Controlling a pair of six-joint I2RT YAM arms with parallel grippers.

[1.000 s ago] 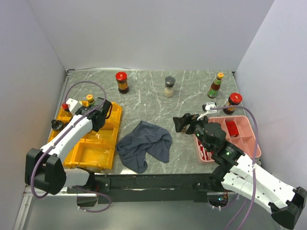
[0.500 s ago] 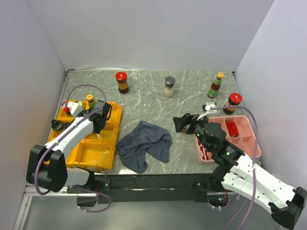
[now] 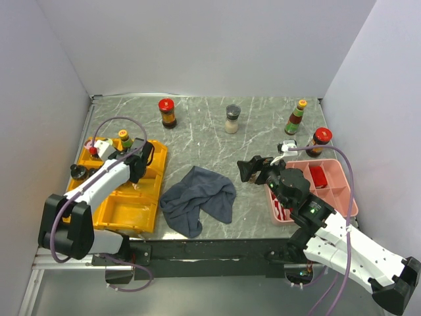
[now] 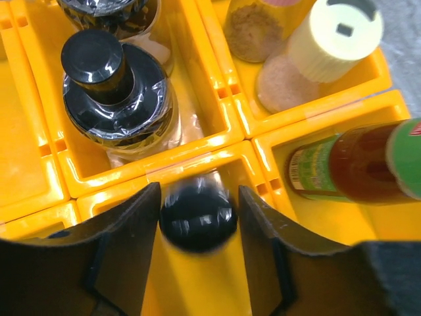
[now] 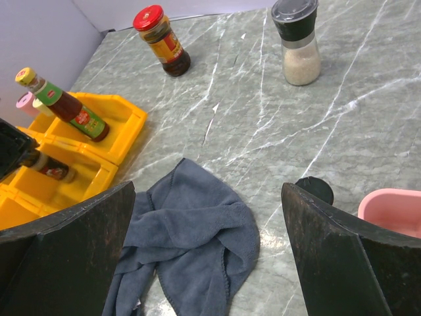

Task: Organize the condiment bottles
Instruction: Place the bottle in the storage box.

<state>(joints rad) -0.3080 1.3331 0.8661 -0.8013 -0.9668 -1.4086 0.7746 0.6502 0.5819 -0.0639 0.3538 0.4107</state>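
While the left hand [image 4: 198, 195] releases a black-capped bottle [image 4: 197, 222], right hand [image 5: 208, 192] gapes.

On the marbled tabletop [image 3: 204, 141], a dark grey cloth [image 3: 197, 197] is seen crumpled between a yellow tray [image 3: 122, 214] and a pink tray [image 3: 335, 187]. Towards the far edge, a red-capped jar [image 3: 167, 112], a grey-capped grinder [image 3: 232, 119], an orange-capped bottle [image 3: 297, 116] and a red-capped bottle [image 3: 320, 141] are stood upright, well apart.
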